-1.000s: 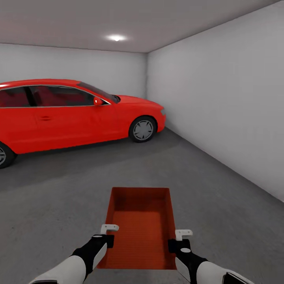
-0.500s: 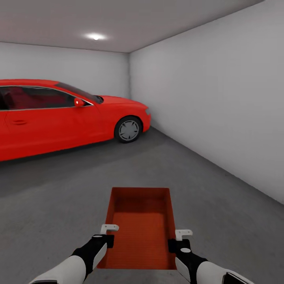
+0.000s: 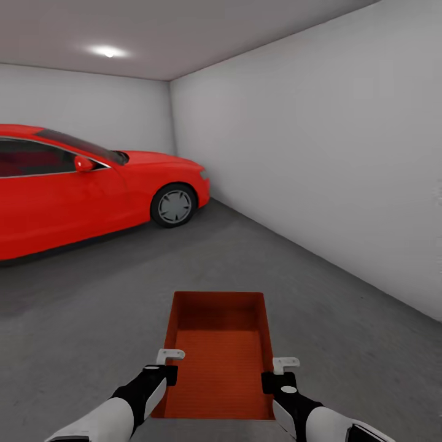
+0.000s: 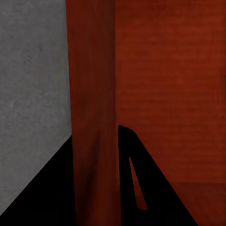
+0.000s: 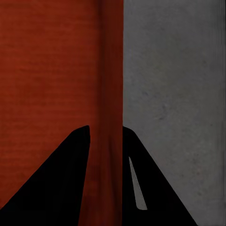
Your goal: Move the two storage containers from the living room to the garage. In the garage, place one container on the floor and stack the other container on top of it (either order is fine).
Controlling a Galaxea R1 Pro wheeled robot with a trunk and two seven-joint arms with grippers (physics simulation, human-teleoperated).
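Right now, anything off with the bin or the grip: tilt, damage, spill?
Nothing stands out. The storage container sits level and square between the arms, empty and undamaged. The left gripper and right gripper each straddle a side wall, one finger inside, one outside. Below it lies plain grey floor.

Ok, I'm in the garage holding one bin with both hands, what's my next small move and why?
Probably keep the storage container held up and carry on forward, turning right toward the wall. The left hand and right hand each pinch a side wall, bare concrete lies ahead, and the red car stands well off to the left. No second bin is in sight to stack on.
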